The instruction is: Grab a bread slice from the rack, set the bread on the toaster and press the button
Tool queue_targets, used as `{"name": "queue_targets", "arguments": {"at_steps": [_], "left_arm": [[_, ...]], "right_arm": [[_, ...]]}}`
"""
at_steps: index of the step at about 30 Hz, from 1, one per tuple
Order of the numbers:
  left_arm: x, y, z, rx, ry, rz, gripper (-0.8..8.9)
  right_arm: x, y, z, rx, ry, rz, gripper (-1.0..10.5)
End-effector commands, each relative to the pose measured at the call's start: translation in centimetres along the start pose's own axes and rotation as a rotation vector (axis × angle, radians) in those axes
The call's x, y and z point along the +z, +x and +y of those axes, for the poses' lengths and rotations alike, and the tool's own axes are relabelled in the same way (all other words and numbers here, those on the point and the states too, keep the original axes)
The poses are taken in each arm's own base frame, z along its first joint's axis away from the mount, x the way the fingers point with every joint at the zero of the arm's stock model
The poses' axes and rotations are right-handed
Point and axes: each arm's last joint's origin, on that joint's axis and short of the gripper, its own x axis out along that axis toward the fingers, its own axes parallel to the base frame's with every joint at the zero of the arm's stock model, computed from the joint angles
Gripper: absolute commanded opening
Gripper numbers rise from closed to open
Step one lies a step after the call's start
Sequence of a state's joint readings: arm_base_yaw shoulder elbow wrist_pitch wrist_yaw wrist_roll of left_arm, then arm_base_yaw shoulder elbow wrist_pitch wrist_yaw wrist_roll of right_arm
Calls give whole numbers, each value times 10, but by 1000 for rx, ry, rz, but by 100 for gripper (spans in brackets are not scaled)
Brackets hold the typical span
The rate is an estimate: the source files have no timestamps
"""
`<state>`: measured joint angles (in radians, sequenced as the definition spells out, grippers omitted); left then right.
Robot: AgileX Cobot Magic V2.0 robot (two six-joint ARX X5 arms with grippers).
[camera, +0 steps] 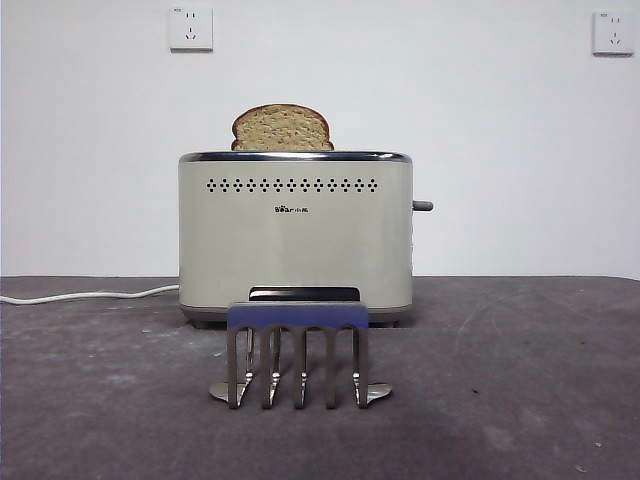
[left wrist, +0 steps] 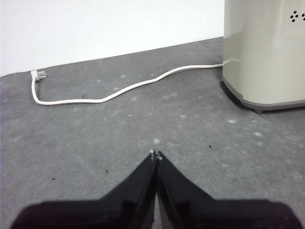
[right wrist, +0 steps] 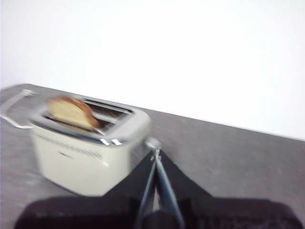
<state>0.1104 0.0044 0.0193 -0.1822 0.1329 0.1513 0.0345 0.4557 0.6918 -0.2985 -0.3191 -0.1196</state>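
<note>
left tool (left wrist: 155, 156): black, tapered | right tool (right wrist: 155, 155): black, tapered

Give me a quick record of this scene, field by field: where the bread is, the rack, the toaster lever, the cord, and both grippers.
bread: standing in a toaster slot, domed top sticking out
rack: in front of the toaster, no slice in it
button: sticking out of the toaster's narrow side, high up
cord: lying on the table, plug not in a socket
left gripper: shut, low over the table beside the toaster, holding nothing
right gripper: shut, well short of the button end of the toaster, view blurred
</note>
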Motion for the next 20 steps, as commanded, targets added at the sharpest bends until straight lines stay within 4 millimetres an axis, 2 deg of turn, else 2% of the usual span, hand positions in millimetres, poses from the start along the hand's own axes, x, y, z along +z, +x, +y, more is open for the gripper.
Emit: {"name": "queue_targets", "arguments": {"at_steps": [1,6,10,20], "left_arm": [[-4,1,0,1,-13,19,-4],[-4,1,0,1,-13,19,-4],[-4,1,0,1,-13,19,-4],[-4,1,0,2,-13,19,-4]], "right_arm": [[-45,5,1,-34,23,-22,1],[-99,3,4,-118,42,-17,1],[-128,1,6,-174,69,3,1],[-166,1,8,-229,105,38,1]]}}
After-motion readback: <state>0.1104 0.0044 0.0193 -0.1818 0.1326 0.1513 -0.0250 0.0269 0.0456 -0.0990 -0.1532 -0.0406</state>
